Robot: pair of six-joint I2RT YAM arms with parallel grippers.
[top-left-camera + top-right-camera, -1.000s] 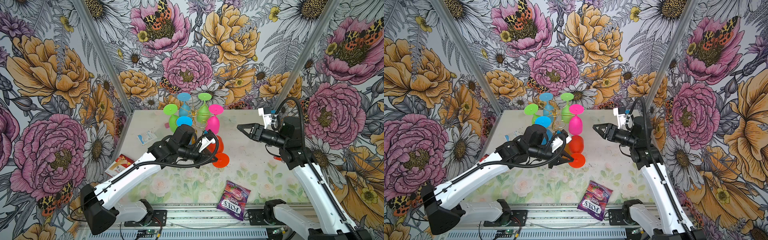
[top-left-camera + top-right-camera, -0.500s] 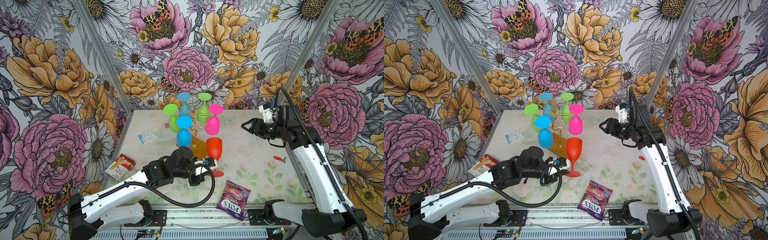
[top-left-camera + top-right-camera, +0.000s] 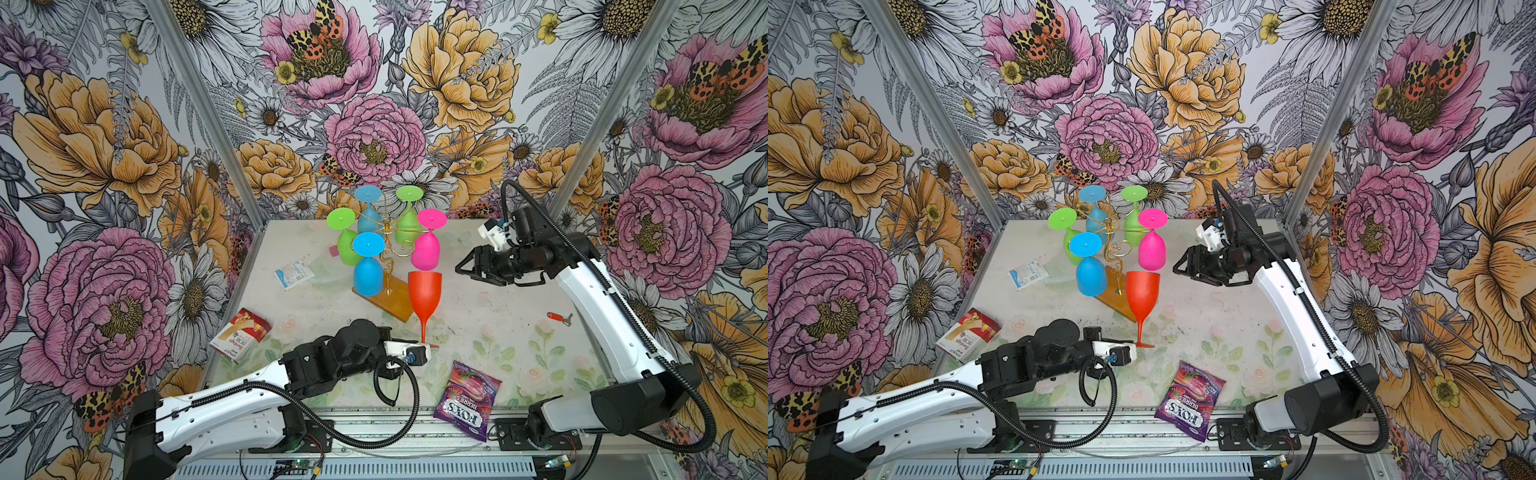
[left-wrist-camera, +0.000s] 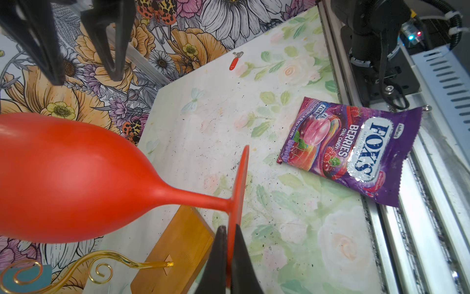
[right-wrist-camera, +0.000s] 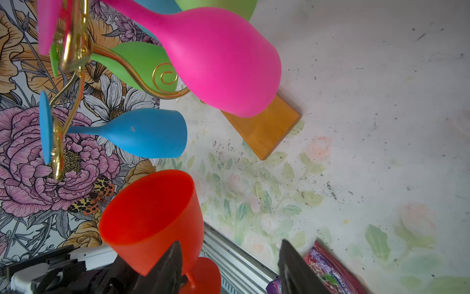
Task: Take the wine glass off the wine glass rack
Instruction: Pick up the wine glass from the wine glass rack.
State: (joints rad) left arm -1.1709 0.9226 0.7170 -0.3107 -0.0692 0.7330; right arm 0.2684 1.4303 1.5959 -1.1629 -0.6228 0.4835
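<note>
Floral wallpaper all round and a pale flowery tabletop (image 3: 519,332), and the red wine glass (image 3: 424,291) is already off the wine glass rack (image 3: 395,301). It's upright, bowl up, just beside the wooden base on the near side. Left claw (image 4: 229,230) is pinched tight on the edge of its foot, holding it up in the air, well above the tabletop. So I'd say the main job's done, and what's left is setting it down without tipping it. Right claw (image 3: 461,269) hangs near the pink glass (image 3: 426,251) on the rack, jaws apart, nothing in it
</note>
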